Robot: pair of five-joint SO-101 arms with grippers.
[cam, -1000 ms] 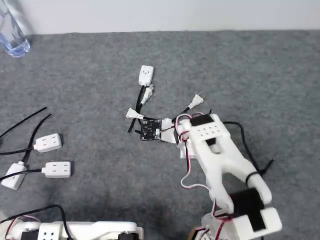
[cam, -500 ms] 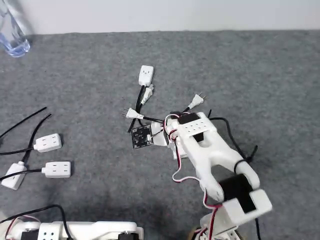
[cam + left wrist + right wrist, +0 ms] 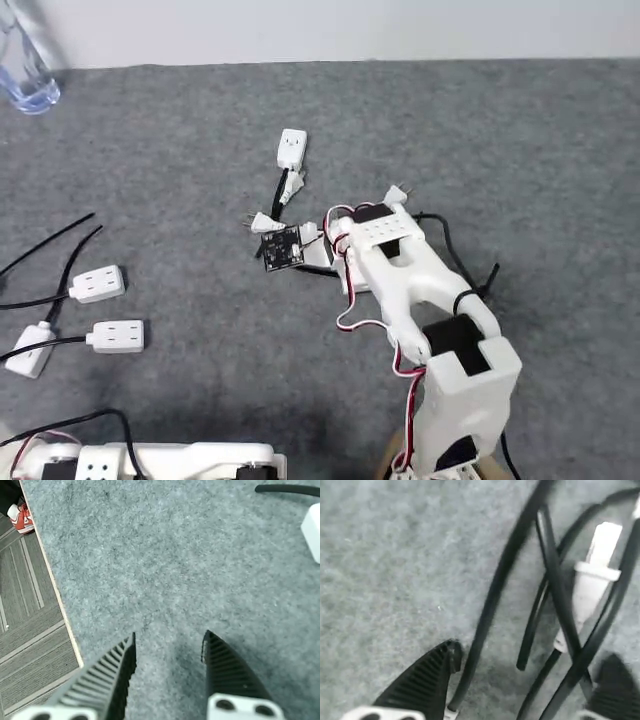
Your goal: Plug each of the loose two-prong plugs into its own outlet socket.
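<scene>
Surface: grey felt-covered table (image 3: 520, 130).
Right arm: white jointed arm (image 3: 420, 290), stretched over the middle of the table to a tangle of cables.
Right gripper (image 3: 532, 662): black ribbed fingers spread apart, low over the felt; thin black cables (image 3: 495, 595) run between them, none clamped.
Plug at the right gripper: white moulded plug body (image 3: 592, 580), lying among those cables between the fingers and nearer to one of them.
Loose plugs, high view: two white two-prong plugs on black cords, one (image 3: 262, 223) just beyond the arm's tip, one (image 3: 398, 195) beside the wrist.
Central socket: small white outlet socket (image 3: 291, 149), beyond the tangle, nothing plugged into its face.
Side sockets: three white rectangular outlet blocks (image 3: 97, 284) (image 3: 115, 337), well apart from the plugs.
Left gripper (image 3: 169, 641): fingers apart and holding nothing, over bare felt near the table edge.
Background: clear plastic bottle (image 3: 25, 75) at a far corner.
</scene>
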